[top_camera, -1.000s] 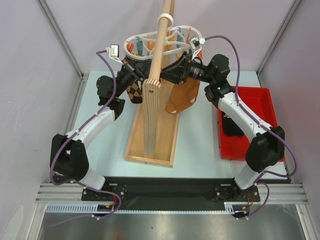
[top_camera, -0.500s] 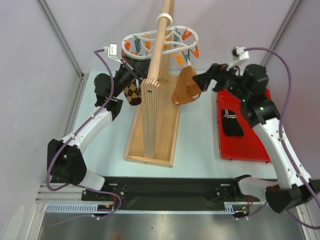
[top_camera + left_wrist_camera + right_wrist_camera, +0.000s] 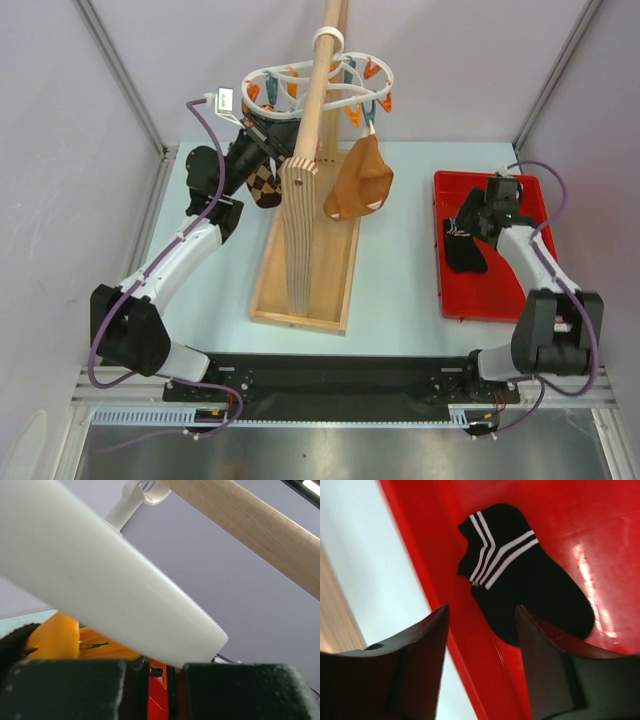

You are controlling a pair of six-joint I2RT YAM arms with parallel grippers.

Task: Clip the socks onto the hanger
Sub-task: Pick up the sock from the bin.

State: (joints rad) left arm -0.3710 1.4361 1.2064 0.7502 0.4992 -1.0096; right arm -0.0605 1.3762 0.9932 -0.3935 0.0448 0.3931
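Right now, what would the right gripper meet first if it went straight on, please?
Probably the striped sock in the red bin: the open right gripper frames it, though depth is unclear.

The hanger (image 3: pixel 100 590), blurred, is filling the left wrist view, and the bottom edge is cutting off the left fingers (image 3: pixel 60 690). The wooden stand (image 3: pixel 300 230) is covering part of the argyle sock (image 3: pixel 263 186).

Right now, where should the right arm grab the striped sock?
Probably the striped cuff, from straight above. The sock lies flat on the bin floor, and the cuff's open edge gives the open fingers a lip to pinch.
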